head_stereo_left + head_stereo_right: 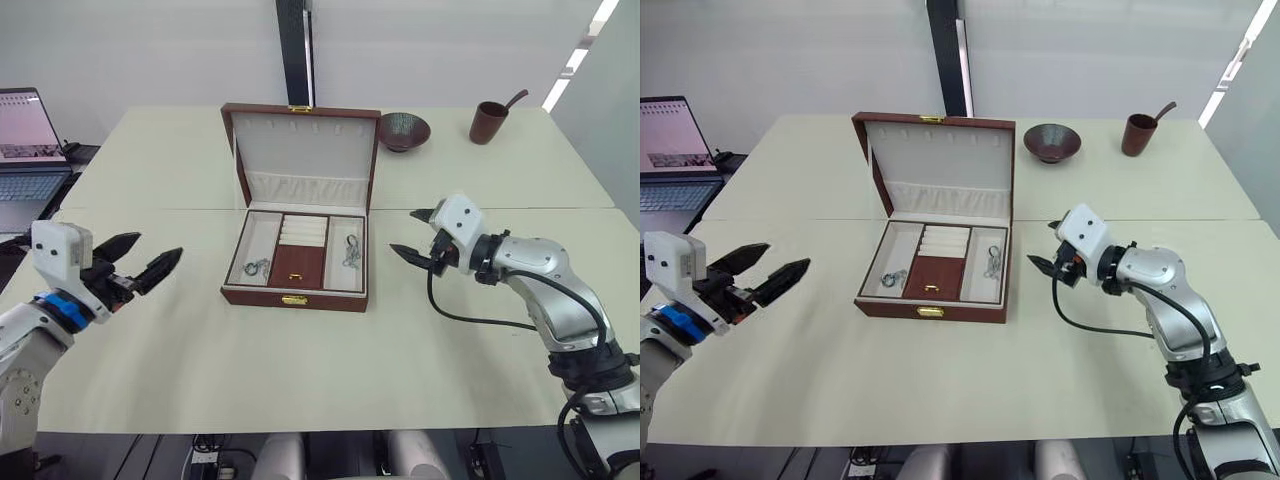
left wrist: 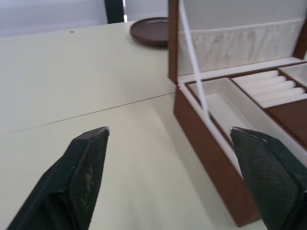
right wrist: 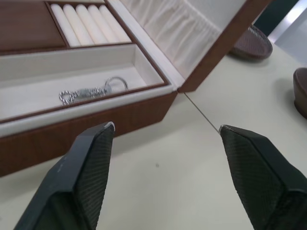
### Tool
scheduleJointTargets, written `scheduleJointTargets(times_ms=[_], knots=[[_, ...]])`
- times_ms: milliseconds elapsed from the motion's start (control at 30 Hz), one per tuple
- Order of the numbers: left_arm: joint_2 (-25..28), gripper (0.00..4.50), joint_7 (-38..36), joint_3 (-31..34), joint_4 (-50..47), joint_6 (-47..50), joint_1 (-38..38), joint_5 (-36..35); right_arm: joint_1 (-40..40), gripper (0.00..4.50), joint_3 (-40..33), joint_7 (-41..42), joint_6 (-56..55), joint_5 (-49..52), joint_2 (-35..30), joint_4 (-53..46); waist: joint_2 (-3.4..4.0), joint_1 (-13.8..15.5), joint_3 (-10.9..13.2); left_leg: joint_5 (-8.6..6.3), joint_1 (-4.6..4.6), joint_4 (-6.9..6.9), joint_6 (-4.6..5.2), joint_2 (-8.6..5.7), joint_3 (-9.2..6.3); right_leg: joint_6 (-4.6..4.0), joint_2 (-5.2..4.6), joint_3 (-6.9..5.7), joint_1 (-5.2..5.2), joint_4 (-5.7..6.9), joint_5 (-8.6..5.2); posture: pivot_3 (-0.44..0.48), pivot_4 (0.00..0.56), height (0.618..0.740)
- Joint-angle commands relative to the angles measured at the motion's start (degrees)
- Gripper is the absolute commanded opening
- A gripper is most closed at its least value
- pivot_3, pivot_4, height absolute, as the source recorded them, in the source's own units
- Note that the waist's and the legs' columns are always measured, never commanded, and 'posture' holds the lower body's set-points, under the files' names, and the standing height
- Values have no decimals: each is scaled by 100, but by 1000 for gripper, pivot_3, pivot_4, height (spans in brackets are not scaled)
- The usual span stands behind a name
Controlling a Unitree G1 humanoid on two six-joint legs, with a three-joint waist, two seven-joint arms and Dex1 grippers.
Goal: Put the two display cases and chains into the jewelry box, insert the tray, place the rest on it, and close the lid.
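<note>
Both grippers, left and right, hang spread and empty beside the jewelry box, mid-table. Tray seated, chains on it. Lid looks stiff, light; push its top edge.

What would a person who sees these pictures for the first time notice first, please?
First comes the open jewelry box in the middle of the pale table, its lid standing upright and the tray seated inside with silvery chains in its side compartments. Next, the left gripper and right gripper flank the box with jaws open, holding nothing. A dark bowl and brown cup stand behind.
</note>
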Motion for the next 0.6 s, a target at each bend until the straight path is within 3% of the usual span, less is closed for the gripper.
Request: scheduleJointTargets(times_ms=[33,333,367,600], knots=[[99,2611,148,-276,305,-127,-89,565,65,2479,66,-1,-109,-193,-76,52,0,8,0,0,-1,0,0,0,-1,0,0,-1,0,0,0,0,150,733],[-314,0,194,-1310,444,301,-660,927,77,252,766,102,214,-511,210,136,-1,17,0,0,-3,1,0,4,-4,1,-8,-2,0,1,0,0,150,733],[-356,0,189,-1391,455,343,-725,936,61,41,836,122,227,-528,245,149,-1,17,0,0,-3,2,0,3,-5,1,-8,-3,1,1,0,0,150,733],[-490,0,-187,-2037,572,417,-1117,1025,-158,14,1215,223,87,-601,686,350,-1,6,0,1,-2,3,-1,-2,-4,1,-4,-3,0,3,1,0,150,733]])
